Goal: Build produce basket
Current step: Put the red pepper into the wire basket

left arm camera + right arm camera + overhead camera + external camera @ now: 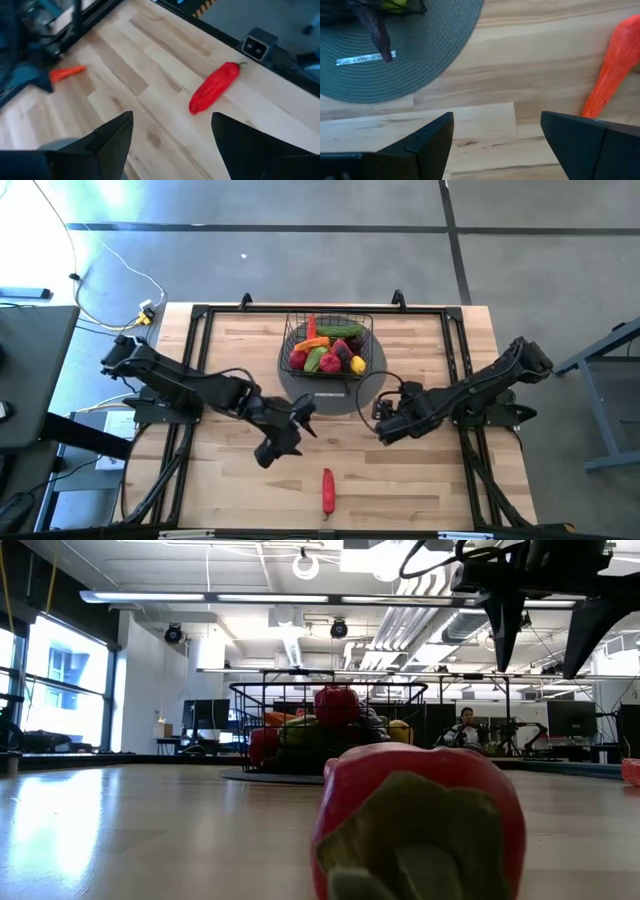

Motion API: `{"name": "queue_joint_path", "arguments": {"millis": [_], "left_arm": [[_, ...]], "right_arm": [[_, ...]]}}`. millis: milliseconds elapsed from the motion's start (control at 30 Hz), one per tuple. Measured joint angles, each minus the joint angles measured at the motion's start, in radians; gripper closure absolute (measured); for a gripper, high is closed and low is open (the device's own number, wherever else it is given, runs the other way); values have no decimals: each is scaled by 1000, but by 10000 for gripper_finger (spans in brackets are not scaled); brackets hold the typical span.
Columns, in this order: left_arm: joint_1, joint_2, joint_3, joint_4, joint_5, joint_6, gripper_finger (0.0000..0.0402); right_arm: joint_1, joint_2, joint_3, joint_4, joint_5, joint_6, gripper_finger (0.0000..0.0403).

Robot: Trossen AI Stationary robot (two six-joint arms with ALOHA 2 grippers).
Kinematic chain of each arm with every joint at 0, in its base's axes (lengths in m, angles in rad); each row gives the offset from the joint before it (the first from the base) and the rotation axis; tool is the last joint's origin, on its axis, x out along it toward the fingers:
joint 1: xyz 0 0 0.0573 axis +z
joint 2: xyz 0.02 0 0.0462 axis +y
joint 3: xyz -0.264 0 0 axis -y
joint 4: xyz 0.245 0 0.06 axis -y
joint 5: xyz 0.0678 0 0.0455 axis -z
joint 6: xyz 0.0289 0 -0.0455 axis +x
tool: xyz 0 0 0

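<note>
One red chili pepper [327, 490] on table [420, 480], left gripper [285, 435] above it, fingers apart, empty, right gripper [385, 418] likewise spread beside filled basket [328, 345].

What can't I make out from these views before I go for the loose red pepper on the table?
- Low view: the red pepper fills the foreground blurred, hiding the table behind it and part of the basket.
- High view: produce at the basket's bottom is covered by the top pieces.
- Right wrist view: an orange piece is cut off by the edge, kind unclear.
- Left wrist view: a small orange item is blurred, unidentifiable.
</note>
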Motion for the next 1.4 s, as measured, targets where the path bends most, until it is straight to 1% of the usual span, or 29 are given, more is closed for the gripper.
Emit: {"name": "queue_joint_path", "arguments": {"millis": [267, 433, 567, 733, 867, 933, 1033, 1067, 1300, 1400], "left_arm": [[-1, 121, 0, 47, 64, 159, 140], [-1, 204, 0, 73, 107, 165, 140], [-1, 258, 0, 103, 177, 165, 140], [11, 314, 0, 186, 266, 184, 140], [20, 347, 0, 205, 280, 217, 140], [20, 352, 0, 204, 303, 249, 140], [18, 368, 2, 255, 324, 288, 140], [17, 370, 0, 250, 325, 297, 140], [18, 424, 0, 319, 321, 288, 140], [17, 438, 0, 321, 320, 288, 140]], "right_arm": [[-35, 0, 0, 5, 7, -39, 121], [-41, 0, 0, 9, 6, -39, 121], [-41, 0, 0, 18, 6, -39, 121], [-41, 0, 0, 26, 5, -39, 121], [-41, 0, 0, 35, 5, -35, 121], [-42, 0, 0, 36, 5, -34, 121], [-42, 0, 0, 41, 5, -32, 121], [-42, 0, 0, 42, 5, -30, 121], [-42, 0, 0, 56, 6, -13, 121], [-42, 0, 0, 65, 6, -13, 121]]}}
